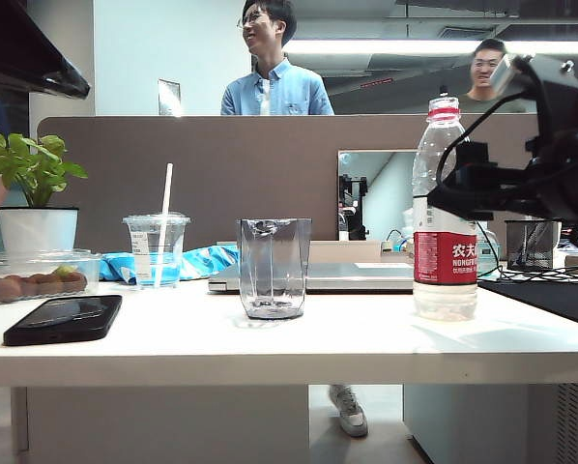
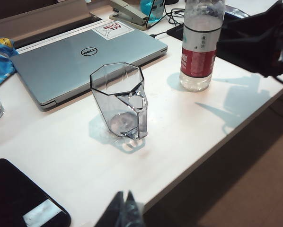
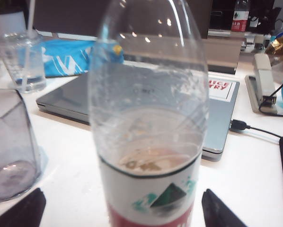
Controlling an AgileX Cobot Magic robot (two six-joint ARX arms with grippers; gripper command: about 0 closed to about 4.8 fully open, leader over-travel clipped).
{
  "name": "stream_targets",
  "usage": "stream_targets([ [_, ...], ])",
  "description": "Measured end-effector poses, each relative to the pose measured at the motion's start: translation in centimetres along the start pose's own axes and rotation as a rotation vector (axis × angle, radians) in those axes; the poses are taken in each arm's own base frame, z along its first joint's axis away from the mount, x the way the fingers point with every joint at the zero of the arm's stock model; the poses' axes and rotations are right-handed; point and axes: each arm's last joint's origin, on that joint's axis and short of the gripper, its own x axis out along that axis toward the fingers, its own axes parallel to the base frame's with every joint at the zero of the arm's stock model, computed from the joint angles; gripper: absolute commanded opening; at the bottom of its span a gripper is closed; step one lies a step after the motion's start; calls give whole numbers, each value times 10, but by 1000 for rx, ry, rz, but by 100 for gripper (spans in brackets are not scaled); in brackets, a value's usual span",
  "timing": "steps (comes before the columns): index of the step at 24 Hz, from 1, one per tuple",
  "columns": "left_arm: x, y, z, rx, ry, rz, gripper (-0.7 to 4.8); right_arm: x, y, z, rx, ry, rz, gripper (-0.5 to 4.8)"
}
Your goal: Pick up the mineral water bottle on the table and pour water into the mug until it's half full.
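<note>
White table (image 1: 270, 343) bearing bottle (image 1: 445, 232), mug (image 1: 274, 268), laptop (image 2: 84, 56)

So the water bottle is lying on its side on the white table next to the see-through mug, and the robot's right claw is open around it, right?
Almost. The water bottle isn't lying down; it stands upright on the table, as the exterior view shows. The rest holds: the mug is beside it, and the right gripper is open with a finger on each side of the bottle, seen in the right wrist view.

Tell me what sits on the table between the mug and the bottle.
Nothing: in the exterior view, bare table separates the mug from the bottle. The closed laptop lies behind that gap. The left wrist view shows the same.
</note>
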Motion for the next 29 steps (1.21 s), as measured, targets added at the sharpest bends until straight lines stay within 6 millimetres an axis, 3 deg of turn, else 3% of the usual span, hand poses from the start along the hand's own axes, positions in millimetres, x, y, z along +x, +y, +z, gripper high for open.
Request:
stream_targets([
  [25, 0, -1, 0, -58, -2, -46, -5, 69, -9, -21, 13, 53, 44, 477],
  [27, 0, -1, 0, -58, -2, -46, -5, 73, -10, -23, 13, 56, 43, 453],
  [29, 0, -1, 0, -58, -2, -46, -5, 75, -10, -23, 13, 54, 42, 369],
])
